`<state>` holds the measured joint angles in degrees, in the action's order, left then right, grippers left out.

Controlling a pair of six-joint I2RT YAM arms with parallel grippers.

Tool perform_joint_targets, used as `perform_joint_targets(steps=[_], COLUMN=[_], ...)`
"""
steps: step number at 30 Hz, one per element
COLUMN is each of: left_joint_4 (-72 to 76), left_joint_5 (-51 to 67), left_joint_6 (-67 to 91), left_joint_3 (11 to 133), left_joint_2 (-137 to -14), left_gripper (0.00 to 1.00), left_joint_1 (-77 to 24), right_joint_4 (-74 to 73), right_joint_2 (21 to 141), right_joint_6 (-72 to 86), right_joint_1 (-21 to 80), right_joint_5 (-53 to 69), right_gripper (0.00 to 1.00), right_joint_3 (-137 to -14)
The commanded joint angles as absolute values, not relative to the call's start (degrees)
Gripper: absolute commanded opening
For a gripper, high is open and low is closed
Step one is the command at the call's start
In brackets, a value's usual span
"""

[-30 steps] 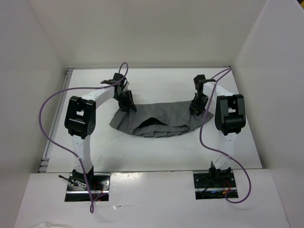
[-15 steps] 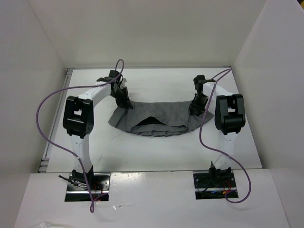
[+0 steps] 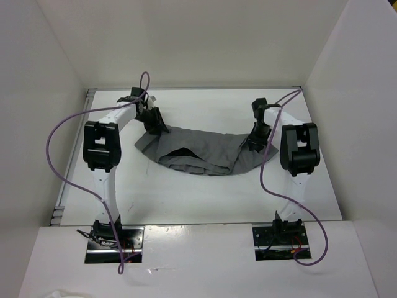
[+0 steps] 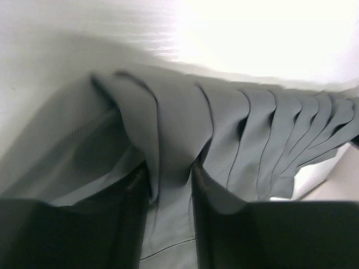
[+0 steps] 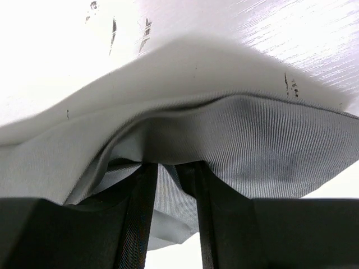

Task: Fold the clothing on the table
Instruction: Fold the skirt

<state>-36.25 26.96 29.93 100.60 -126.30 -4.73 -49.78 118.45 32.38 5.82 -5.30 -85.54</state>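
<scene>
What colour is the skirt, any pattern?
The skirt is plain mid-grey, unpatterned; clearest in the left wrist view.

White arms — black joints, purple cables

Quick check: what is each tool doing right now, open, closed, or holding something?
Left tool: part open around a pleated fold of the skirt.
Right tool: part open around the skirt's edge.
</scene>
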Motion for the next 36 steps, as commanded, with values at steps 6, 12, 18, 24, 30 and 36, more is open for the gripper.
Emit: perform_joint_targets(steps=[6, 12, 18, 24, 30, 36], left_joint_4=[-36.3, -35.7, -33.1, -33.7, -33.7, -34.2], left_joint_5=[30.5, 30.5, 29.9, 27.9, 27.9, 27.4], left_joint_6=[28.7, 29.7, 29.2, 28.7, 28.1, 28.1], left_joint_3=[102.7, 93.6, 86.1, 84.1, 82.4, 81.7], left_joint_2=[-120.9, -109.9, -107.2, -107.3, -106.1, -105.0], left_gripper=[0.73, 0.74, 0.74, 0.73, 0.73, 0.73], left_joint_1=[-2.3, -2.3, -1.8, -1.2, -0.2, -0.2], right_joint_4=[-52.1, -56.0, -55.4, -55.4, -54.0, -54.5], right_joint_2=[112.3, 106.5, 114.6, 119.5, 121.2, 119.6], right_joint_6=[34.0, 24.5, 14.9, 9.8, 6.9, 5.8], right_joint_1=[11.4, 25.0, 37.9, 41.7, 45.1, 48.4], right_joint_5=[-13.6, -11.8, -17.6, -15.4, -14.6, -11.4], right_gripper=[0.45, 0.60, 0.63, 0.63, 0.63, 0.63], right_joint_3=[-86.3, -94.0, -102.1, -111.4, -113.5, -113.6])
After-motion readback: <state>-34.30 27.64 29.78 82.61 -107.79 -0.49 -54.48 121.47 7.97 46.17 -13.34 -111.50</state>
